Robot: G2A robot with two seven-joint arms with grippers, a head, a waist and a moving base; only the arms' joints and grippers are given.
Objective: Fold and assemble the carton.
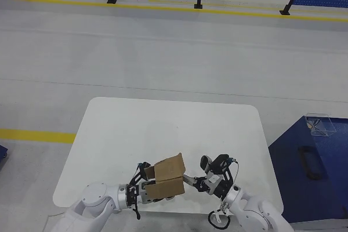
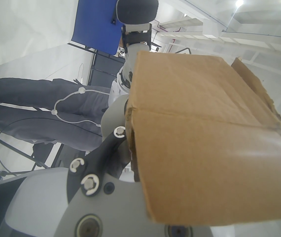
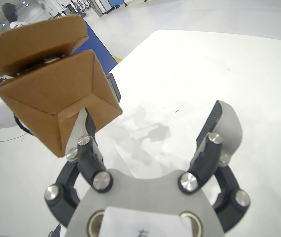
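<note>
A brown carton (image 1: 167,174) hangs above the near edge of the white table (image 1: 162,122), its upper flap standing half open. My left gripper (image 1: 141,184) is shut on the carton's left end, and the carton (image 2: 204,124) hides the fingertips in the left wrist view. My right gripper (image 1: 197,172) is at the carton's right end. In the right wrist view that gripper (image 3: 152,112) is open, with one finger (image 3: 87,122) touching the lower corner of the carton (image 3: 51,87) and the other finger (image 3: 216,122) free over the table (image 3: 192,62).
A blue cabinet (image 1: 319,168) stands right of the table with a clear plastic box (image 1: 320,123) on top. The table's middle and far half are bare white surface. Both arms sit close together at the near edge.
</note>
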